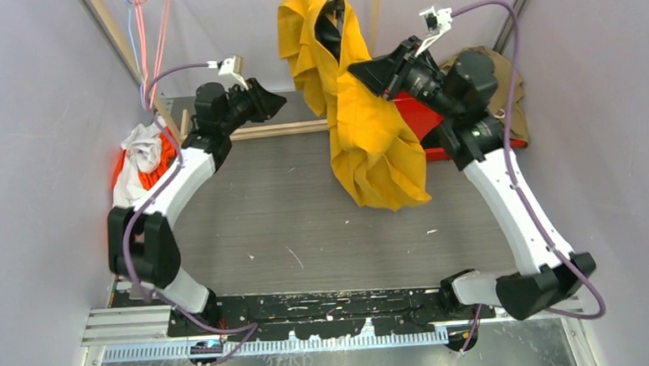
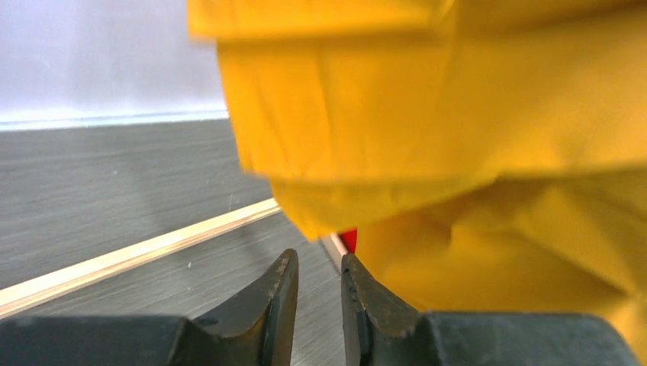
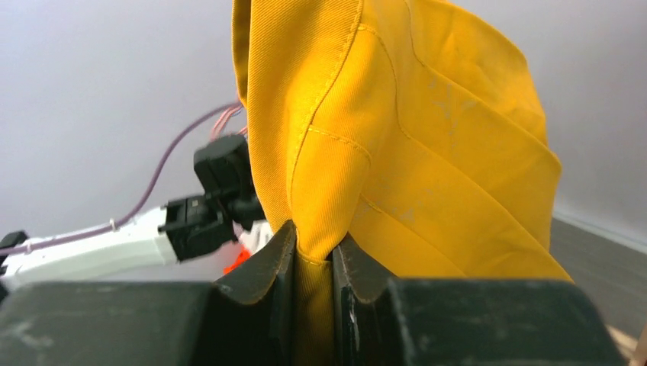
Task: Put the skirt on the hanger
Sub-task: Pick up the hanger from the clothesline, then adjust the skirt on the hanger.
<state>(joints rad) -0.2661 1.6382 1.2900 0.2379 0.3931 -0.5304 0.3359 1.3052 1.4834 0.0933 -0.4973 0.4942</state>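
The mustard-yellow cotton skirt [image 1: 368, 122] hangs at the middle of the tabletop's far edge, draped from above over what appears to be a black hanger [image 1: 330, 27], though only a dark patch shows between the folds. Its lower hem hangs above the grey tabletop [image 1: 290, 227], toward the centre.

The right gripper [image 1: 355, 69] reaches in from the right edge and is clamped on a stitched fold of the skirt [image 3: 412, 152]; in the right wrist view its 2 fingers [image 3: 263, 274] pinch the cloth between them.

The left gripper [image 1: 277, 104] sits near the far edge, just left of the skirt and apart from it. Its jaws are drawn almost together with only a thin slit, holding nothing [image 2: 319, 274].

Behind the skirt lies a red plastic bin [image 1: 418, 115], with an olive-brown cloth [image 1: 508, 77] in the far right corner. A pale wooden strip [image 1: 281, 129] runs along the far edge. A white-and-orange heap of clothes [image 1: 144, 159] rests at the left edge.
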